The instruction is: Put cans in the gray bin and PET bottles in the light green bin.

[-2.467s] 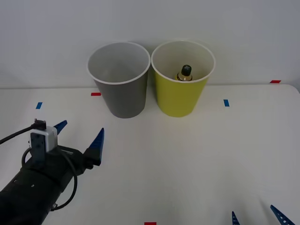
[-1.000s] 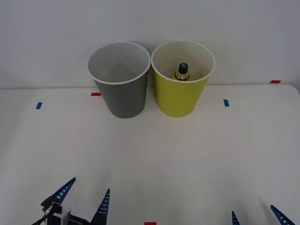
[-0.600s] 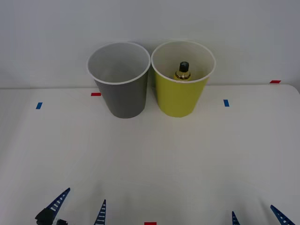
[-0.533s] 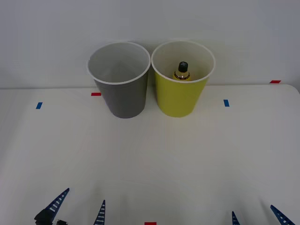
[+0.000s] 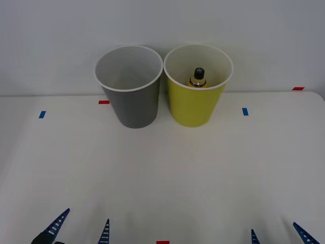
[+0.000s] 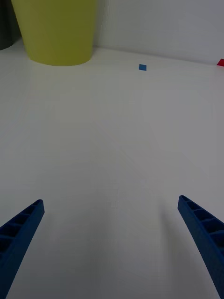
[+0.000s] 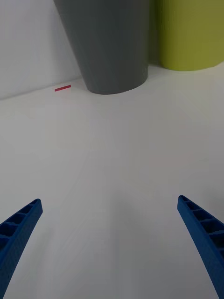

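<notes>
Bottle (image 5: 198, 78) is seen upright inside green bin (image 5: 195, 104), gray bin (image 5: 133, 104) beside it, both grippers, left (image 5: 81, 231) and right (image 5: 279, 235), spread and parked low, so sorting is judged done, nothing left to be grasped.

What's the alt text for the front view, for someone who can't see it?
A small PET bottle stands inside the light green bin, beside the gray bin, at the far side of a white table. The open left gripper and right gripper sit at the near edge, holding nothing.
</notes>
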`<action>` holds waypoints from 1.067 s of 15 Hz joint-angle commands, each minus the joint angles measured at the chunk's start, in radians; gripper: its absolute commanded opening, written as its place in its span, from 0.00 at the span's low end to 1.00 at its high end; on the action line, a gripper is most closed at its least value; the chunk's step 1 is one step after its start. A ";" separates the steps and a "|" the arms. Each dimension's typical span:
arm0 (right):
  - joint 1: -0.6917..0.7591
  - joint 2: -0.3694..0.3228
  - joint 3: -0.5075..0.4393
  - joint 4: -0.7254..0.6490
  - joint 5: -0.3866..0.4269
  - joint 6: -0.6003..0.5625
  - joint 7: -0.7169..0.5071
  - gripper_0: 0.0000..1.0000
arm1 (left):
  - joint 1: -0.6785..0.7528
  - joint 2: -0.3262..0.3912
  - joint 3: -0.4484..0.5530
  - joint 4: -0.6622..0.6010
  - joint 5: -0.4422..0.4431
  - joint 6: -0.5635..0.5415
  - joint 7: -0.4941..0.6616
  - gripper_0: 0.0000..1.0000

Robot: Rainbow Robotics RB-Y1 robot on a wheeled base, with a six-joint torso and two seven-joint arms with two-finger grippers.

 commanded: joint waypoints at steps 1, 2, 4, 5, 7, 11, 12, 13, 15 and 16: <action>0.000 0.000 0.000 0.000 0.000 0.000 0.000 1.00 | 0.024 -0.008 -0.001 0.000 0.003 0.001 -0.002 1.00; 0.000 0.000 0.000 0.000 0.000 0.000 0.000 1.00 | 0.029 -0.011 -0.001 0.000 -0.001 -0.001 -0.002 1.00; 0.000 0.000 0.000 0.000 0.000 0.000 0.000 1.00 | 0.030 -0.013 0.004 0.000 -0.003 -0.001 -0.003 1.00; 0.000 0.000 0.000 0.000 0.000 0.000 0.000 1.00 | 0.030 -0.013 0.004 0.000 -0.003 -0.001 -0.003 1.00; 0.000 0.000 0.000 0.000 0.000 0.000 0.000 1.00 | 0.030 -0.013 0.004 0.000 -0.003 -0.001 -0.003 1.00; 0.000 0.000 0.000 0.000 0.000 0.000 0.000 1.00 | 0.030 -0.013 0.004 0.000 -0.003 -0.001 -0.003 1.00; 0.000 0.000 0.000 0.000 0.000 0.000 0.000 1.00 | 0.030 -0.013 0.004 0.000 -0.003 -0.001 -0.003 1.00; 0.000 0.000 0.000 0.000 0.000 0.000 0.000 1.00 | 0.030 -0.013 0.004 0.000 -0.003 -0.001 -0.003 1.00; 0.000 0.000 0.000 0.000 0.000 0.000 0.000 1.00 | 0.030 -0.013 0.004 0.000 -0.003 -0.001 -0.003 1.00; 0.000 0.000 0.000 0.000 0.000 0.000 0.000 1.00 | 0.030 -0.013 0.004 0.000 -0.003 -0.001 -0.003 1.00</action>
